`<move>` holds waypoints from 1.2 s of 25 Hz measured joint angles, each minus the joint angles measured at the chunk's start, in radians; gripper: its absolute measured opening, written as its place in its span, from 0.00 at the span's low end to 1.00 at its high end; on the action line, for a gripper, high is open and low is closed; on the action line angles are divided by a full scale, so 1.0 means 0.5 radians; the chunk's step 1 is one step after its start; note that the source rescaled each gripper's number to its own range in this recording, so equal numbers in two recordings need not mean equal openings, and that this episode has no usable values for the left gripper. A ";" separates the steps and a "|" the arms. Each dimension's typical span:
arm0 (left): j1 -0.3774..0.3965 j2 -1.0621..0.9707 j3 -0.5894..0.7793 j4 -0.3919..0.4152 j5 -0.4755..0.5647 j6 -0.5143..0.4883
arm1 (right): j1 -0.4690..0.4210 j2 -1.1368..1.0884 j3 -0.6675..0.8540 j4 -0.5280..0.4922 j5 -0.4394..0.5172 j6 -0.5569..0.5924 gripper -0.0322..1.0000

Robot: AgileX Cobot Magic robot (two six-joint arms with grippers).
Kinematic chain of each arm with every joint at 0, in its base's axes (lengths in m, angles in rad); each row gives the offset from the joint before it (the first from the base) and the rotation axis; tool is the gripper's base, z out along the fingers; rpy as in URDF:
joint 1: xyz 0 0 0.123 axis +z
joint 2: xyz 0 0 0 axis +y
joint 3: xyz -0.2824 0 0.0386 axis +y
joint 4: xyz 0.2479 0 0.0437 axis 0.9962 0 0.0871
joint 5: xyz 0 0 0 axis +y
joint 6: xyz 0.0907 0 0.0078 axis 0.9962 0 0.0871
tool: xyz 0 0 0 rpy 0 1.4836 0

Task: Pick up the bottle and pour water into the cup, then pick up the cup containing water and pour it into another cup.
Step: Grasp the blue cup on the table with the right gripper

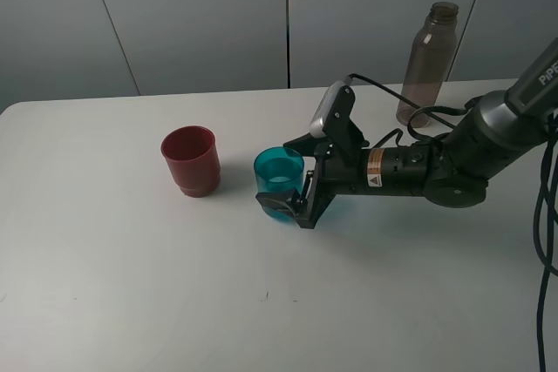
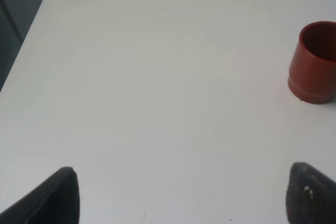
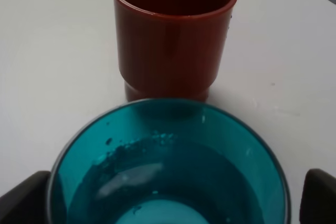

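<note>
Table (image 1: pixel 131 285): white, it fills almost all of the exterior view below the grey wall.
Right arm (image 1: pixel 488 141): black, it comes in from the right edge and lies low over the table, reaching toward the centre.
Bottle (image 1: pixel 427 63): smoky grey-brown, upright, without cap, at the upper right of the frame near the far table edge. It stands behind the arm and well apart from both cups.
Right gripper (image 1: pixel 292 179): at the centre of the frame, its jaws spread wide with one finger on each side of the teal cup. The wrist view shows a thin gap at one finger, so it surrounds the cup but does not clamp it.
Left gripper (image 2: pixel 181 198): jaws wide apart with only bare table between them (only the two dark tips are visible). It does not appear in the exterior view.
Red cup (image 1: pixel 191 159): upright, left of centre, near the teal cup but not touching it.
Teal cup (image 1: pixel 279 182): upright on the table at the centre, between the right fingers, with water in its lower part and drops on its inner wall.
</note>
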 joint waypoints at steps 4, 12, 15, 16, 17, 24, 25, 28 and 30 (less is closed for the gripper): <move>0.000 0.000 0.000 0.000 0.000 0.000 | 0.000 0.016 -0.001 0.020 0.029 0.000 0.99; 0.000 0.000 0.000 0.000 0.000 0.000 | 0.008 0.131 -0.008 0.063 -0.085 -0.030 0.99; 0.000 0.000 0.000 0.000 0.000 0.000 | 0.008 0.131 -0.037 0.063 -0.089 -0.041 0.99; 0.000 0.000 0.000 0.000 0.000 0.000 | 0.008 0.131 -0.042 0.068 -0.092 -0.045 0.99; 0.000 0.000 0.000 0.000 0.000 0.000 | 0.012 0.131 -0.045 0.081 -0.098 -0.057 0.99; 0.000 0.000 0.000 0.000 0.000 0.000 | 0.020 0.131 -0.045 0.104 -0.102 -0.073 0.99; 0.000 0.000 0.000 0.000 0.000 0.000 | 0.023 0.131 -0.045 0.104 -0.102 -0.073 0.99; 0.000 0.000 0.000 0.000 0.000 0.000 | 0.024 0.131 -0.045 0.104 -0.102 -0.073 0.99; 0.000 0.000 0.000 0.000 0.000 0.000 | 0.024 0.131 -0.045 0.109 -0.102 -0.073 0.99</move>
